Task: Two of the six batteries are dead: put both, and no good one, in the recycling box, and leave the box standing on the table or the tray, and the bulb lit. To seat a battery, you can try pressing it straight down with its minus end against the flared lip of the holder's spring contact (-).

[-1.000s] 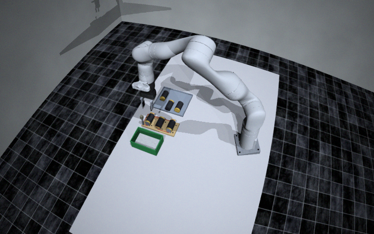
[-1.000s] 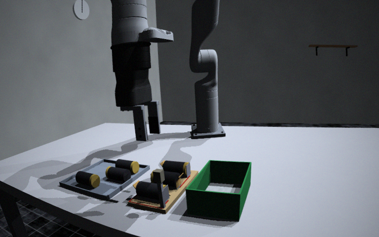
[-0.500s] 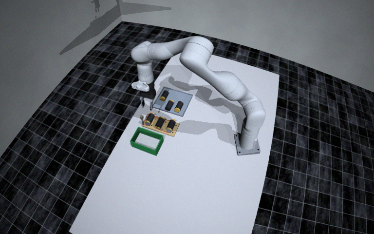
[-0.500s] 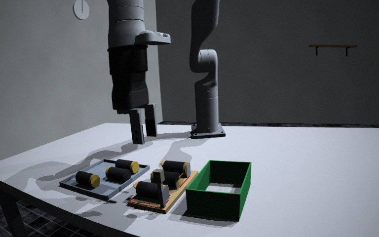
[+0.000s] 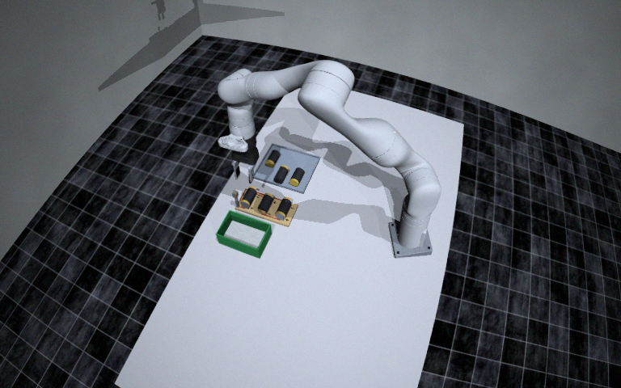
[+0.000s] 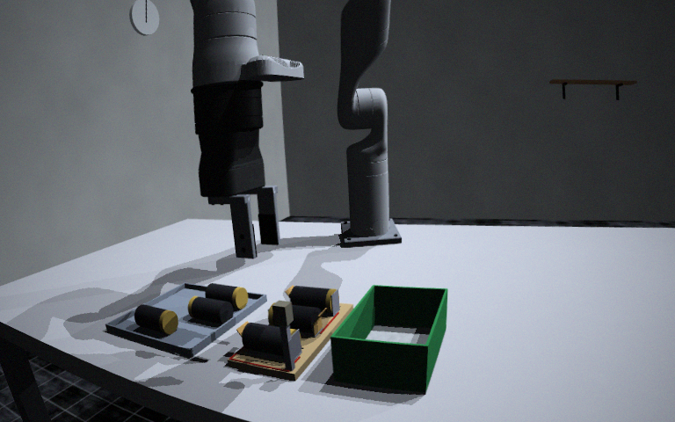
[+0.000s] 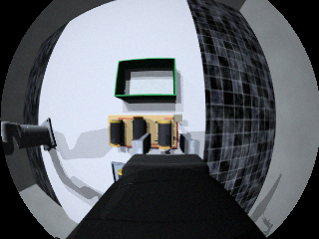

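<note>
Your grey, flat-fingered jaws (image 5: 242, 172) (image 6: 256, 223) stand wide, holding nothing, above the table; three black-and-gold cylindrical batteries sit in your wooden holder (image 5: 289, 222) (image 6: 294, 374) (image 7: 111, 119).
</note>
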You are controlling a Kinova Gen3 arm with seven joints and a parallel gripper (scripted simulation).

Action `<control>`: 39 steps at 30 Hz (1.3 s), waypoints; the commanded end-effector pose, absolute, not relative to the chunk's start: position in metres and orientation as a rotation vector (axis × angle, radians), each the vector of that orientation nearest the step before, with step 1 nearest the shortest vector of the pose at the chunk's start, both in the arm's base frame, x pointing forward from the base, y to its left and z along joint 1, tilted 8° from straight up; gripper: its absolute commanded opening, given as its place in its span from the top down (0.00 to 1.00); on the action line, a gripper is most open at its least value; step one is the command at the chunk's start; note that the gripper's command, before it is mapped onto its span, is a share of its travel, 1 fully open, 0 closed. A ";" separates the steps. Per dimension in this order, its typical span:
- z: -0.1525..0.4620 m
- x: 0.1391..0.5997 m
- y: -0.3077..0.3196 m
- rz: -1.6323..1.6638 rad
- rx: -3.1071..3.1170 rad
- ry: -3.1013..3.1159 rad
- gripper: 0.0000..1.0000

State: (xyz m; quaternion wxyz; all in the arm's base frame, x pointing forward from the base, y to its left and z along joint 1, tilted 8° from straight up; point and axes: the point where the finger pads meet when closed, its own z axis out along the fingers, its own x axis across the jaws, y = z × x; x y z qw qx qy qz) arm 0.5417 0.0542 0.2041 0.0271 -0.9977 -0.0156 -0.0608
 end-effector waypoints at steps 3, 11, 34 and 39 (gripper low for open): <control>0.184 0.544 0.055 -0.186 -3.082 -0.047 0.10; 0.140 0.549 0.058 -0.186 -3.082 -0.047 0.10; 0.129 0.550 0.058 -0.186 -3.082 -0.047 0.10; 0.129 0.550 0.058 -0.186 -3.082 -0.047 0.10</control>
